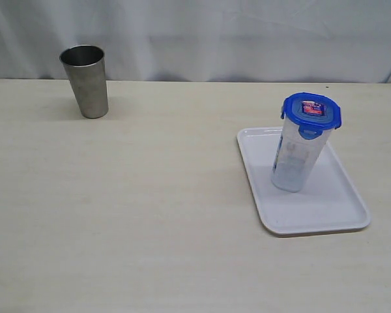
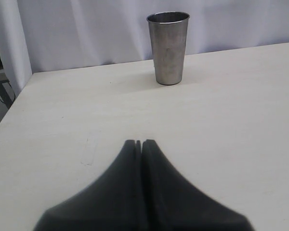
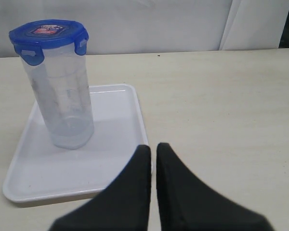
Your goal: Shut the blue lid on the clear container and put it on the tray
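The clear container (image 1: 298, 156) stands upright on the white tray (image 1: 339, 218), with the blue lid (image 1: 311, 109) sitting on its top. The right wrist view shows the same container (image 3: 67, 101), lid (image 3: 48, 32) and tray (image 3: 120, 120). My right gripper (image 3: 153, 147) is shut and empty, back from the tray's near edge. In the left wrist view my left gripper (image 2: 139, 142) is shut with nothing in it, over bare table. Neither gripper shows in the exterior view.
A grey steel cup (image 1: 85, 80) stands at the back left of the table; the left wrist view shows this cup (image 2: 168, 48) ahead of the left gripper. White curtain hangs behind the table's far edge.
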Controlling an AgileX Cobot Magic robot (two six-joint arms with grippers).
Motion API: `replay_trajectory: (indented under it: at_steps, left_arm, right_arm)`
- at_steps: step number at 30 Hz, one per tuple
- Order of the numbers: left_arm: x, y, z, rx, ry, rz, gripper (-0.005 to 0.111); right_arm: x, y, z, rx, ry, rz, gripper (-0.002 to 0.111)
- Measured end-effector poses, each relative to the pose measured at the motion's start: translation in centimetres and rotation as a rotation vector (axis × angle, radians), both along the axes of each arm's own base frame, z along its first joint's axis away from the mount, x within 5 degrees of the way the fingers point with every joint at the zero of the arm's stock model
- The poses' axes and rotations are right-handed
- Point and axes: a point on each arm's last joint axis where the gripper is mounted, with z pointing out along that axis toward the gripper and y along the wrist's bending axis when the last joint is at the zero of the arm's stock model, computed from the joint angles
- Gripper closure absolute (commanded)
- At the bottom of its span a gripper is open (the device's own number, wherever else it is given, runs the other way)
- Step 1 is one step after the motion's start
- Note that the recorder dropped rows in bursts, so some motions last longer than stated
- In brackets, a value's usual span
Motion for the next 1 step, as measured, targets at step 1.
replay_trajectory:
  at_steps: [1]
  left_arm:
    - [0.0, 0.0, 0.0, 0.0, 0.0, 0.0, 0.107]
  right_arm:
    - [0.0, 0.0, 0.0, 0.0, 0.0, 0.0, 0.104]
